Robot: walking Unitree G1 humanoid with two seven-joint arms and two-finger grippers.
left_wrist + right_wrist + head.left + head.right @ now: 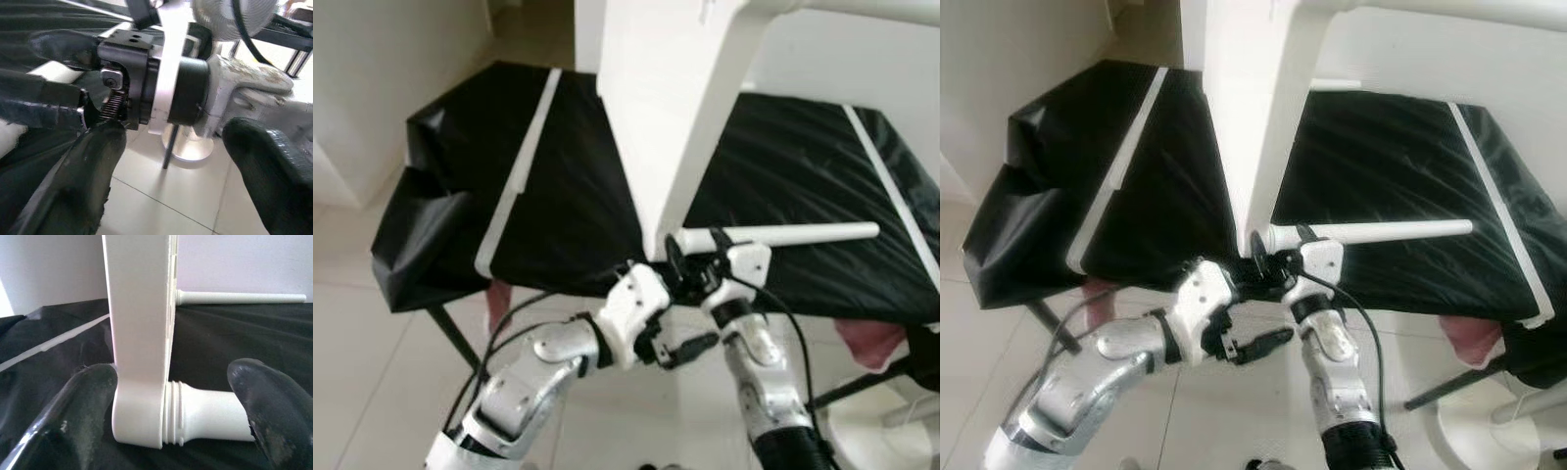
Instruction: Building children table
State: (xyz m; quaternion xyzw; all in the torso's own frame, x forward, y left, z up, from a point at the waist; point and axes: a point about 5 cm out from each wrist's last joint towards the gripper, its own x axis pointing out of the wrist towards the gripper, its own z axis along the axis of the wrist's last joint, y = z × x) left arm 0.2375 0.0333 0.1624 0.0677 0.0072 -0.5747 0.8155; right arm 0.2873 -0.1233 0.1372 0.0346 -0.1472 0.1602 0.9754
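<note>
Pale tiled floor (372, 392), white walls seen around. Desk (568, 186) covered by black sheet. White tabletop panel (656, 117) stood on edge at near desk edge, white leg (783, 235) screwed in corner, lying horizontal. Right gripper (171, 421): jaws spread around corner joint. Left gripper (166, 181): jaws spread, beside right wrist.

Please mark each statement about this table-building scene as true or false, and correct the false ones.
1. The work surface is covered with a black sheet. True.
2. A white leg sticks out sideways from the bottom corner of the white tabletop. True.
3. The tabletop lies flat on the sheet. False: it stands on its edge, roughly upright.
4. The right gripper is shut tight on the leg. False: its fingers stand apart on either side of the corner joint.
5. The floor is dark carpet. False: it is pale tile.
</note>
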